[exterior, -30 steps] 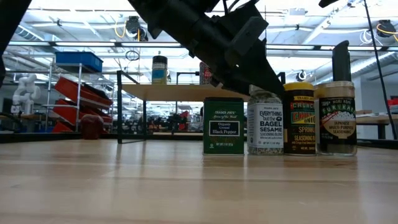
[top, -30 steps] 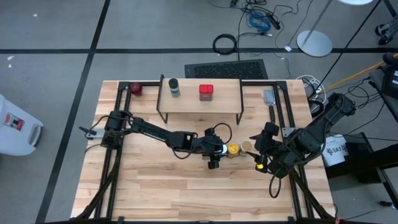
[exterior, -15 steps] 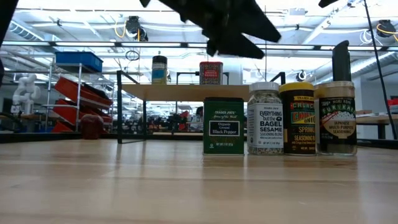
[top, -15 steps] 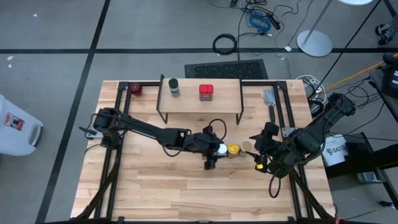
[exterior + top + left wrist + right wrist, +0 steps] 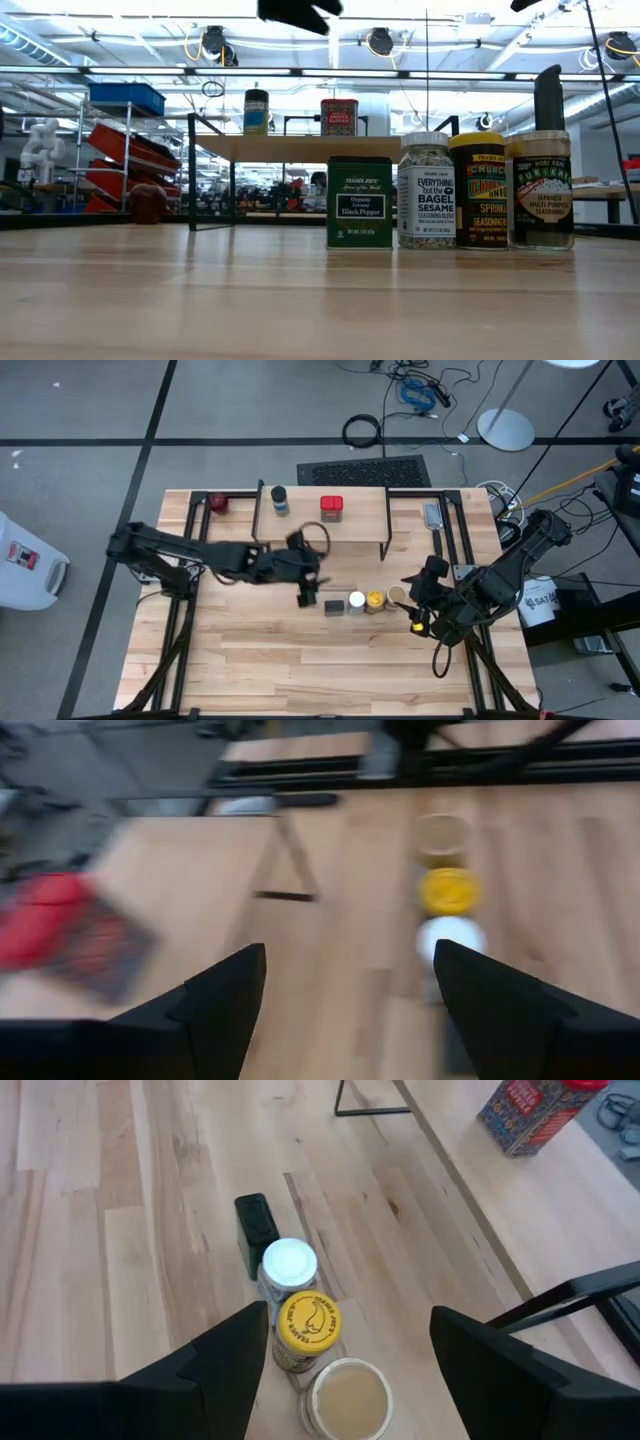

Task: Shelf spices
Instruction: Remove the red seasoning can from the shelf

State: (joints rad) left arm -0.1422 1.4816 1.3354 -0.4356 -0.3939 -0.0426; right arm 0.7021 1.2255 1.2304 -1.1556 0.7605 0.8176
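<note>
We see the left gripper [image 5: 305, 592] spread and empty near the shelf [image 5: 360, 525], right gripper [image 5: 415, 622] spread too (waiting). Four spices [image 5: 358, 603] stand close together in a row; grabbing one could topple its neighbours.

We see a light wooden tabletop [image 5: 250, 650] carrying the shelf [image 5: 360, 520] at its far side. On the shelf stand a dark jar [image 5: 279, 500] and a red tin [image 5: 332, 508]. Four spices [image 5: 360, 603] line up on the tabletop in front, close together.
</note>
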